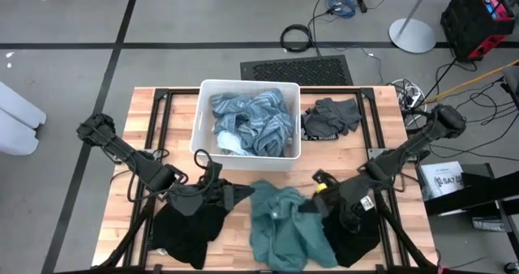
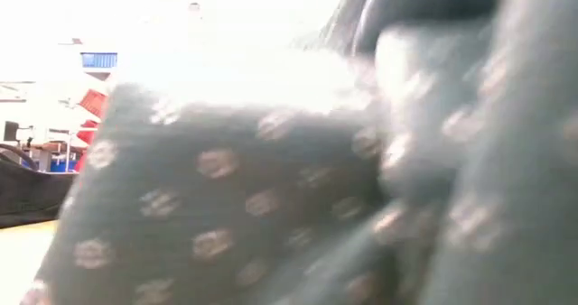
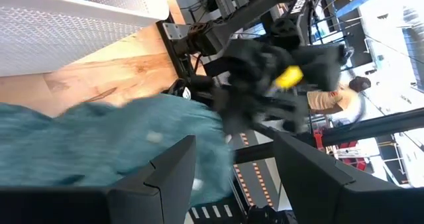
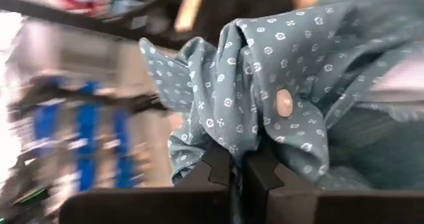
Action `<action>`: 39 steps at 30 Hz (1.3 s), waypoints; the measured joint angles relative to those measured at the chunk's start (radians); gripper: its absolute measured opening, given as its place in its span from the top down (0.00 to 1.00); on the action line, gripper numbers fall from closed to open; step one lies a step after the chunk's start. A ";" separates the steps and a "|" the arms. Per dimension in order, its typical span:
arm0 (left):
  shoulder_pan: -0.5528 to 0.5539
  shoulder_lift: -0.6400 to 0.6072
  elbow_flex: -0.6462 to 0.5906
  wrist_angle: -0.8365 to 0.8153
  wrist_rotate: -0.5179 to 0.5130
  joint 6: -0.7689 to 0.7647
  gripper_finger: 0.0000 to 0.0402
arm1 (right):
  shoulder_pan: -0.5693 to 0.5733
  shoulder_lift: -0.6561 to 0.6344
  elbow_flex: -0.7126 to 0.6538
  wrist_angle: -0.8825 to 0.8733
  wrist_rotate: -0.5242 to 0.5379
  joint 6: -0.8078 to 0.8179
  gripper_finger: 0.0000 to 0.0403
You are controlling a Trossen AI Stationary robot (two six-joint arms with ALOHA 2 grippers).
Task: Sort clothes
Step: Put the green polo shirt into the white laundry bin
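Observation:
A teal shirt with small pale dots (image 1: 280,225) hangs bunched over the table's near middle and fills the low view (image 2: 271,188). My right gripper (image 1: 311,207) is shut on it from its right side, as the right wrist view (image 4: 238,174) shows. Beside the shirt's left edge, my left gripper (image 1: 242,194) hangs open, its fingers (image 3: 175,174) apart with nothing between them; the shirt (image 3: 99,144) hangs just beyond. A black garment (image 1: 190,229) lies under the left arm and another (image 1: 355,237) under the right arm. My right gripper pinches a bunched fold of the teal shirt (image 4: 225,138) between its two fingers, near a pale button (image 4: 283,103); several layers seem gathered there. The fingers come from the table's right, slanting slightly down. The fold rises at the fingers while the rest of the shirt (image 1: 276,237) hangs from them.
A white bin (image 1: 289,154) at the far middle holds blue and blue-white striped clothes (image 1: 253,122). A dark grey garment (image 1: 331,118) lies to the right of the bin. Bare wood shows left of the bin (image 1: 166,124). Black frame rails cross the tabletop.

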 joint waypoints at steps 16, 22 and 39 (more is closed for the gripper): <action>-0.007 0.021 0.000 -0.047 0.087 0.000 0.47 | -0.135 0.355 -0.001 0.250 -0.096 -0.006 0.92; -0.010 0.055 0.000 -0.045 0.106 -0.017 0.47 | -0.137 0.410 -0.001 0.386 -0.162 -0.036 0.80; -0.010 0.061 0.000 -0.095 0.112 -0.042 0.47 | -0.138 0.414 -0.001 0.670 -0.239 -0.091 0.51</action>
